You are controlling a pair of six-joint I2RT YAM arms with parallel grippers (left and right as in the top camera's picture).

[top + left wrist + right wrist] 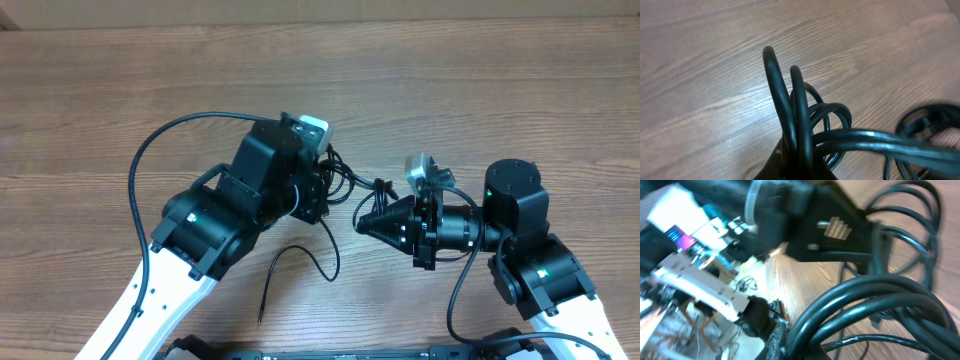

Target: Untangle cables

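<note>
A bunch of thin black cables [345,185] hangs between my two grippers over the wooden table. My left gripper [322,190] is shut on several loops of the cables [795,115], which stand up from its jaws in the left wrist view. My right gripper [362,222] is shut on other strands of the cables [865,300], which arc up and to the right in the right wrist view. One loose cable [300,262] trails down onto the table in front, its end lying near the front edge.
The wooden table [480,90] stretches behind both arms. A thicker black robot wire [150,150] arcs out to the left of the left arm. The left arm's wrist and camera [695,255] fill the left of the right wrist view.
</note>
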